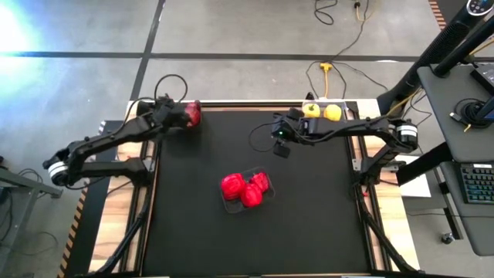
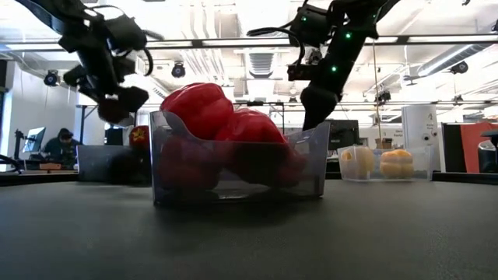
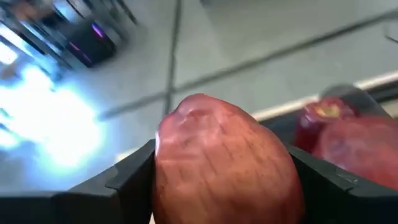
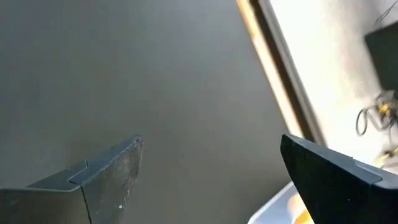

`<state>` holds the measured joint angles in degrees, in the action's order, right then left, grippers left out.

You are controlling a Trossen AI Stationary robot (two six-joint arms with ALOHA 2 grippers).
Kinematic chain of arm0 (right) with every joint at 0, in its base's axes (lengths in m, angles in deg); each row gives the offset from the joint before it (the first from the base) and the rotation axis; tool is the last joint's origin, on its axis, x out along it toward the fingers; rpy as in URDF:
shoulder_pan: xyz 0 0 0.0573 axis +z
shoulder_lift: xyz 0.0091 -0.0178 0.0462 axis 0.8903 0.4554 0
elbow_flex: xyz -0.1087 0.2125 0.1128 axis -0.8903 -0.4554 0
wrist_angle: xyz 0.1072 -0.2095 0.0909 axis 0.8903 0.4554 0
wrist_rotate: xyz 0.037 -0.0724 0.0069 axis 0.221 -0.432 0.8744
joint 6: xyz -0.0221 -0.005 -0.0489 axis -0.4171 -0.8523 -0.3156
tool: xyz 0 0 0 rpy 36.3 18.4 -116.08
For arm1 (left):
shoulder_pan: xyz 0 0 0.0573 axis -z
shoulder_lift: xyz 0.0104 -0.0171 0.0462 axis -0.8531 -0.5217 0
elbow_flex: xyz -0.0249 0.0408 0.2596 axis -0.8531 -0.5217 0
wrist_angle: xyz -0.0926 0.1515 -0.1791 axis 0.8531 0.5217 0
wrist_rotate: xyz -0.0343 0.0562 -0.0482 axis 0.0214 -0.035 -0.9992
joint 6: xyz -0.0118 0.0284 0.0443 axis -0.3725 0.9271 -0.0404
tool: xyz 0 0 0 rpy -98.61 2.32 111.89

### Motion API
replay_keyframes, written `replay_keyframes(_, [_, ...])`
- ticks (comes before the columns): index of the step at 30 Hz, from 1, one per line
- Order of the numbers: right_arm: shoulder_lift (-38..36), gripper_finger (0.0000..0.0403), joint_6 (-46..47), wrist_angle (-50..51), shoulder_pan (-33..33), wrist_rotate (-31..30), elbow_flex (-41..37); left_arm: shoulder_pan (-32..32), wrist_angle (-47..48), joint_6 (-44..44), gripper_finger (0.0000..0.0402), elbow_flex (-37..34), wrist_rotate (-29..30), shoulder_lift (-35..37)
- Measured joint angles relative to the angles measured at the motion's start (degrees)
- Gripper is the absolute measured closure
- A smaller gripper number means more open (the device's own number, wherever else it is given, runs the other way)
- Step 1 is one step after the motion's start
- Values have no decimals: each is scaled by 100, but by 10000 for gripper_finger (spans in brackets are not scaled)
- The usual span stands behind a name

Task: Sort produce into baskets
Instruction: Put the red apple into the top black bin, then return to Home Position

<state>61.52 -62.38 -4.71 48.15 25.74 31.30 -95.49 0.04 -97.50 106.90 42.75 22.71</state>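
Note:
My left gripper (image 1: 179, 116) is at the table's far left corner, shut on a dark maroon apple-like fruit (image 3: 227, 168). Just beyond it, other maroon fruits (image 3: 354, 143) lie in the dark basket (image 2: 105, 163). Several red bell peppers (image 1: 245, 189) fill the clear basket (image 2: 311, 167) at the table's middle. Two yellow peppers (image 1: 322, 111) sit in the clear basket (image 2: 424, 167) at the far right. My right gripper (image 1: 282, 143) hangs open above the bare mat, between the yellow peppers and the red ones, with nothing between its fingers (image 4: 106, 174). My left gripper pinches the maroon fruit by two opposite sides (image 3: 166, 180) between its two fingers (image 3: 127, 180). The fingers slant down toward the far left corner. The fruit is lifted clear of the table, close by the dark basket.
The black mat (image 1: 309, 224) covers the table, with bare room on the near half around the middle basket. Wooden strips (image 1: 116, 224) edge both sides. A yellow cable (image 1: 327, 73) and a desk with a keyboard (image 1: 478, 181) lie beyond the table's far and right edges.

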Motion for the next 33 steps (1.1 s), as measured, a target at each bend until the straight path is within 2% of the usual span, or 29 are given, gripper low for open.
replay_keyframes(4, [-7,30,229,268,92,11,-2,-428,174,-273,138,48,-804,-365])
replay_keyframes(8, [-12,30,270,282,202,11,-2,-535,144,-290,137,30,-629,-703])
replay_keyframes(15, [-15,30,377,280,317,11,-2,-533,168,-296,82,-75,-534,-1062])
replay_keyframes(23, [-15,30,482,407,317,10,-2,-448,196,-350,64,-124,-530,-974])
replay_keyframes(27, [-15,30,412,403,317,39,-2,-26,226,-287,62,-125,-767,-536])
replay_keyframes(30, [-15,30,304,123,310,529,-65,671,63,-151,62,-130,-1144,5])
replay_keyframes(33, [-12,30,154,-885,304,1157,-383,1580,-588,162,61,-249,-1242,542])
